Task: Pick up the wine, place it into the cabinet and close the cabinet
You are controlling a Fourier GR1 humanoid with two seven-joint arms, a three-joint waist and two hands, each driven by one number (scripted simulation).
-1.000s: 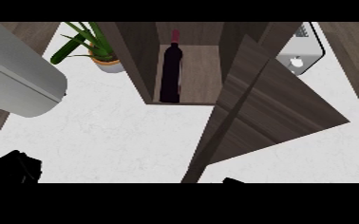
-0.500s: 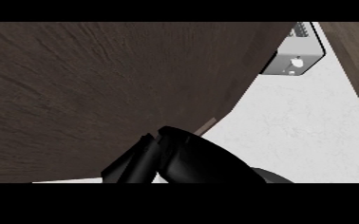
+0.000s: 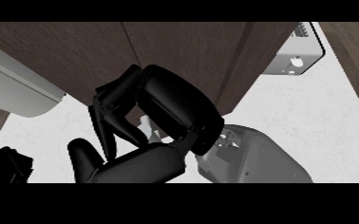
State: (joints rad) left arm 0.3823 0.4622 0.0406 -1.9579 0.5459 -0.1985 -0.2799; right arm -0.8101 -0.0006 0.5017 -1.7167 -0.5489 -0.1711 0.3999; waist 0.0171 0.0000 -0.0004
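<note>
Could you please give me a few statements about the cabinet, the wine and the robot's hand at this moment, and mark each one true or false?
1. The wine bottle stands in plain sight on the counter. False: no bottle shows in the head view.
2. A black hand is up against the dark wooden cabinet. True.
3. The cabinet's inside can be seen through a wide open door. False: only wooden panels show, nothing of the inside.
4. A white appliance sits on the counter at the upper right. True.
5. The hand is wrapped around a plant pot. False: no plant shows, and the hand holds nothing visible.
</note>
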